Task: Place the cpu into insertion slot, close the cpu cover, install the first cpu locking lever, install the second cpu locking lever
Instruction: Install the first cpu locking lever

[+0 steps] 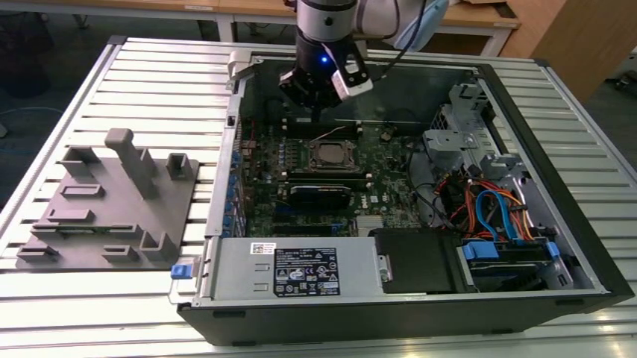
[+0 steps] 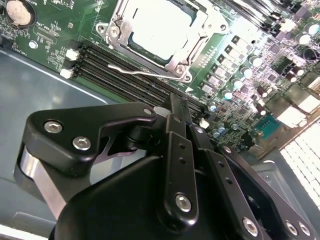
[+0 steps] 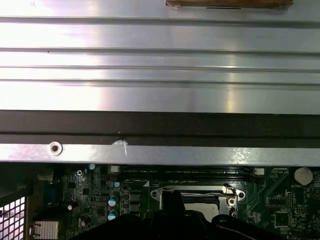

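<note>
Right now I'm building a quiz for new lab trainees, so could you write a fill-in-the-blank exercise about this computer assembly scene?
1. The cpu sits under the cpu cover, on the ____ motherboard.
2. In the exterior view, the end effector hangs ____ the motherboard, within the open computer case.
3. The grey fixture rests on the slatted table, on the exterior view's ____ of the case.

Missing words: green; above; left.

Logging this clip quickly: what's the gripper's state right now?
Gripper: jaws closed, nothing visibly held, hovering near the cpu.
</note>
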You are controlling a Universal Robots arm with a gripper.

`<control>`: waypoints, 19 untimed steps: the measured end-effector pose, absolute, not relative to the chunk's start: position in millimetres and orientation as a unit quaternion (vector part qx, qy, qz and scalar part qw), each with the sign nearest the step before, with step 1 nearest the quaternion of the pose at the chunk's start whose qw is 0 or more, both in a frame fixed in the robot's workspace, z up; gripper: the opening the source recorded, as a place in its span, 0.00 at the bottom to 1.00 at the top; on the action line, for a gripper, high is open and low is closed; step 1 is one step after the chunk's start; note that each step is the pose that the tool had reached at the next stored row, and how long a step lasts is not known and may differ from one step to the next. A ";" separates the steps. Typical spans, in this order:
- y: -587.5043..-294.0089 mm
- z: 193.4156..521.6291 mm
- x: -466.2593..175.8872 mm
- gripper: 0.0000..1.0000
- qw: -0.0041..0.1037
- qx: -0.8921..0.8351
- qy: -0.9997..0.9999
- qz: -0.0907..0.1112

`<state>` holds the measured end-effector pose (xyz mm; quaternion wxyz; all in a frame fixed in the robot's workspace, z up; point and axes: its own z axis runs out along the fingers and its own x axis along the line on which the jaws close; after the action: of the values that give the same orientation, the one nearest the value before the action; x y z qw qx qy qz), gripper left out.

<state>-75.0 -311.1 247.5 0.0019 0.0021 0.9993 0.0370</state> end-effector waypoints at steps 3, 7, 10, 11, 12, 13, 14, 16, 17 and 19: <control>-311.1 245.8 -73.6 0.11 0.002 0.002 0.999 0.043; -311.1 244.1 -71.3 0.11 0.002 0.002 0.999 0.050; -311.1 243.3 -69.5 0.11 0.002 0.003 0.999 0.049; -311.1 242.5 -68.3 0.11 0.002 0.004 0.999 0.049; -311.1 241.6 -67.1 0.11 0.002 0.004 0.999 0.049; -311.1 240.6 -66.2 0.11 0.002 0.004 0.999 0.049; -311.1 239.4 -65.1 0.11 0.002 0.004 0.999 0.049; -311.1 237.1 -63.1 0.11 0.002 0.004 0.999 0.049; -311.1 236.0 -62.1 0.11 0.002 0.004 0.999 0.049; -311.0 234.1 -60.5 0.11 0.002 0.004 0.999 0.049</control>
<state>-60.5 -311.0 234.1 0.0020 0.0038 0.9988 0.0487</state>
